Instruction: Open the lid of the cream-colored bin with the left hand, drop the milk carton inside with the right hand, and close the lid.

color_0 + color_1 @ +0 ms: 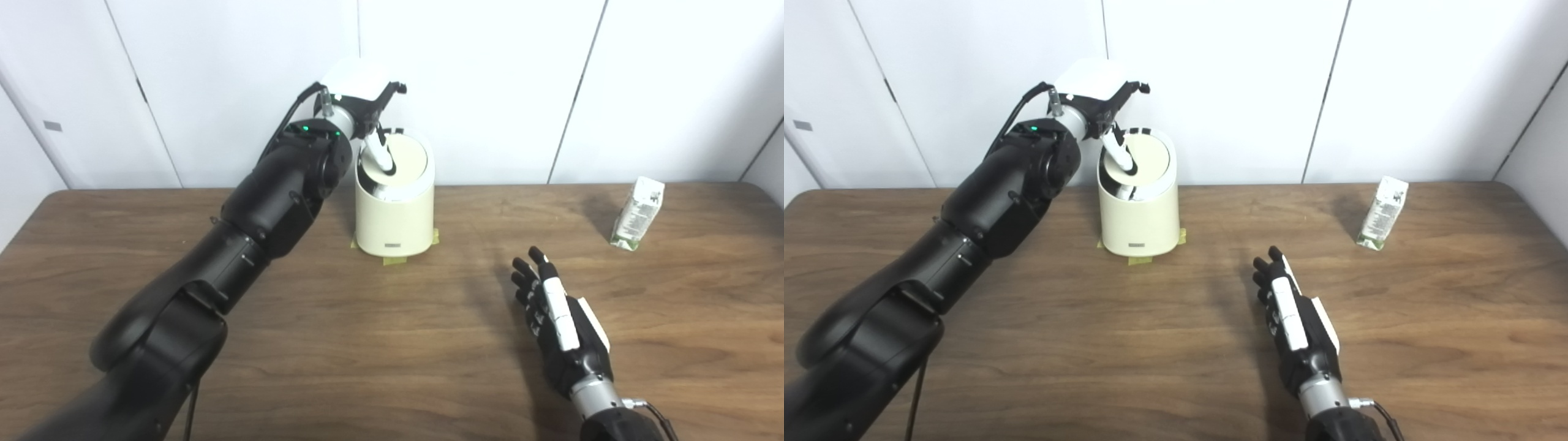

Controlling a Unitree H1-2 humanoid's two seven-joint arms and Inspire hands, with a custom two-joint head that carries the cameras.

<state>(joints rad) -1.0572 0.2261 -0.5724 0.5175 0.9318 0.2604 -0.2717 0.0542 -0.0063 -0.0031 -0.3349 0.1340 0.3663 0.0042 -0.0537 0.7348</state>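
The cream-colored bin (395, 214) stands on the wooden table (367, 343) near its far edge, close to the white panelled wall (490, 79). Strips of yellow tape (392, 260) show under the bin's base at the front and at both sides. A small grey label (392, 245) sits low on the bin's front.

The left hand (361, 101) is raised above and just behind the bin's top, with its white back plate facing up. One finger (380, 156) reaches down and touches the round swing lid (404, 162), near the lid's left edge. The lid is shut, and a dark reflection shows at the bin's front rim. The hand grips nothing; its other fingers are spread away from the bin. The bulky black left arm (245, 245) runs from the lower left corner up to the bin, and hides the table and wall to the left of the bin.

The milk carton (638, 213) stands upright and a little tilted, well apart from the bin to its right, at about the same depth on the table. It is white with green print, and it throws a shadow toward the bin.

The right hand (560, 318) is nearer the camera than the bin and to its right, between bin and carton in the sideways sense. It is empty, with fingers extended and apart, pointing toward the far wall. Nothing lies on the table between it and the carton.
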